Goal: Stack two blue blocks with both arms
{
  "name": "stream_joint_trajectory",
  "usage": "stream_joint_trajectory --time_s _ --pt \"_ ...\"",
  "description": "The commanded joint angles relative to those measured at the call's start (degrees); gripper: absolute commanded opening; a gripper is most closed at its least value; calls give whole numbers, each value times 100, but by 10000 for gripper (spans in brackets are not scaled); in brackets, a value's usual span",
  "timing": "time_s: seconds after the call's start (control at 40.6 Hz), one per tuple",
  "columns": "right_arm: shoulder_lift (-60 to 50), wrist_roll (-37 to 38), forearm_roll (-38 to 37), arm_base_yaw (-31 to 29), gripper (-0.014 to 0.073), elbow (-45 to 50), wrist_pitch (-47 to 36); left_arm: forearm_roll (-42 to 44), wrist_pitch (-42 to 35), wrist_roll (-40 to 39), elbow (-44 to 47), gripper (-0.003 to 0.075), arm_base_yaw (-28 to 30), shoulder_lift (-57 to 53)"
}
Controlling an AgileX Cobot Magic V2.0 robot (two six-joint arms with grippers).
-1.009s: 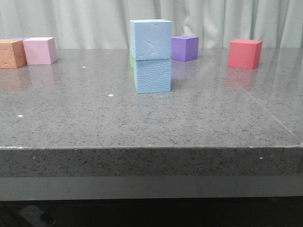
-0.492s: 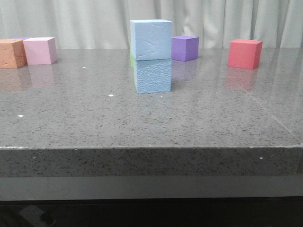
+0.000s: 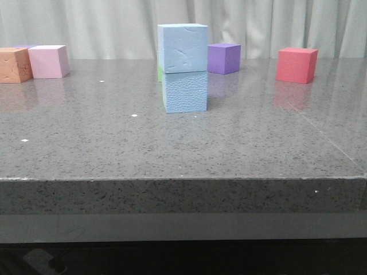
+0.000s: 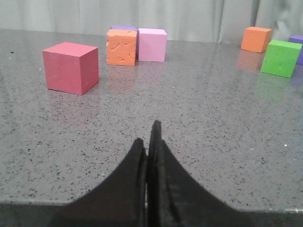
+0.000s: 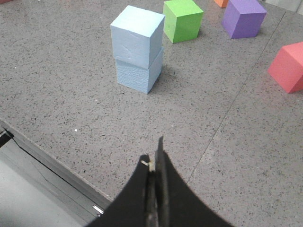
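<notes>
Two pale blue blocks stand stacked in the middle of the table: the upper blue block (image 3: 182, 47) sits on the lower blue block (image 3: 184, 91), slightly offset. The stack also shows in the right wrist view, upper block (image 5: 137, 36) on lower block (image 5: 138, 74). My right gripper (image 5: 154, 153) is shut and empty, well back from the stack near the table's front edge. My left gripper (image 4: 150, 137) is shut and empty over bare table; the stack is out of its view. Neither gripper shows in the front view.
A green cube (image 5: 182, 20) stands just behind the stack, a purple cube (image 3: 223, 58) and a red cube (image 3: 296, 65) to the right, an orange cube (image 3: 14, 65) and a pink cube (image 3: 49, 61) at far left. The left wrist view shows a red cube (image 4: 70, 67) and more cubes.
</notes>
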Motion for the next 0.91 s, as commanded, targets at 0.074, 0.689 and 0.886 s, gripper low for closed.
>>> stream_joint_trajectory --time_s 0.074,0.689,0.886 --pt "-23 -53 39 -39 -119 -138 -443 -94 -1106 -49 55 -20 17 -115" --pt "-23 -53 39 -39 -119 -138 -443 -94 -1208 -49 55 -20 17 -104" --pt "-23 -53 39 -39 -119 -138 -443 -94 -1208 -49 55 -20 17 -104"
